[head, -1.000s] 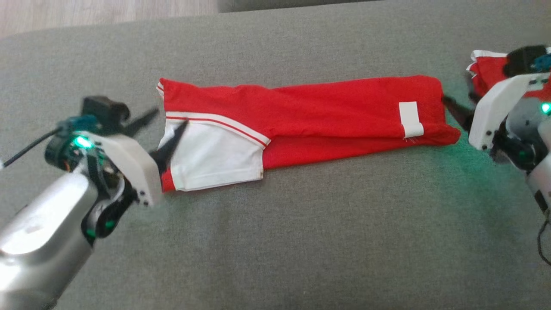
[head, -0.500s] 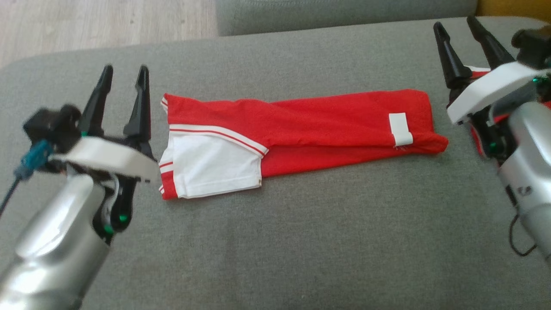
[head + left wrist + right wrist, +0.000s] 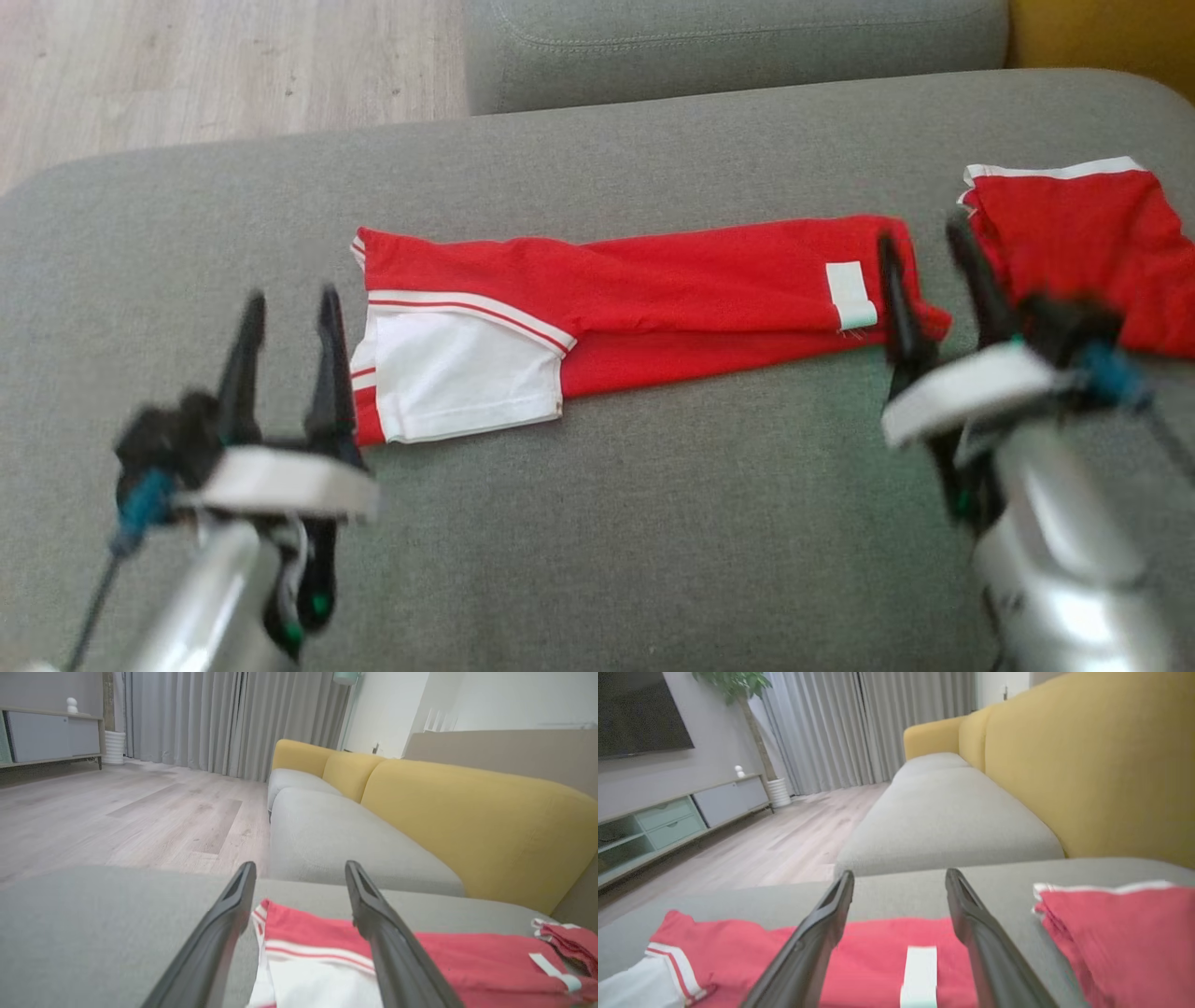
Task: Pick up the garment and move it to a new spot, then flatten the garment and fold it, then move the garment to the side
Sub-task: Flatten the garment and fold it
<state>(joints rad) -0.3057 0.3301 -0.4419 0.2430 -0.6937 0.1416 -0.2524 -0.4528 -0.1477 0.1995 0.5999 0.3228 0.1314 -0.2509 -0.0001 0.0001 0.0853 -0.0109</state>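
Note:
The garment [image 3: 691,289] is a red shirt with a white sleeve, folded into a long strip across the grey sofa cushion [image 3: 653,523]. A white label [image 3: 850,294] sits near its right end. My left gripper [image 3: 290,299] hovers open and empty just off the strip's left end, beside the white sleeve [image 3: 462,373]. My right gripper [image 3: 921,233] is open and empty by the right end. In the left wrist view the open left gripper [image 3: 300,865] frames the garment's corner [image 3: 308,933]. The open right gripper [image 3: 900,873] looks over the garment [image 3: 878,942].
A second red folded piece with white trim [image 3: 1074,252] lies at the cushion's far right, also seen in the right wrist view [image 3: 1111,924]. Another grey seat [image 3: 728,47] and a yellow backrest [image 3: 467,821] lie beyond. Wooden floor [image 3: 215,65] lies off the cushion's far left edge.
Both grippers have drawn back from the garment's two ends and turned their fingers upward in the view. The head camera has shifted. The garment lies as before.

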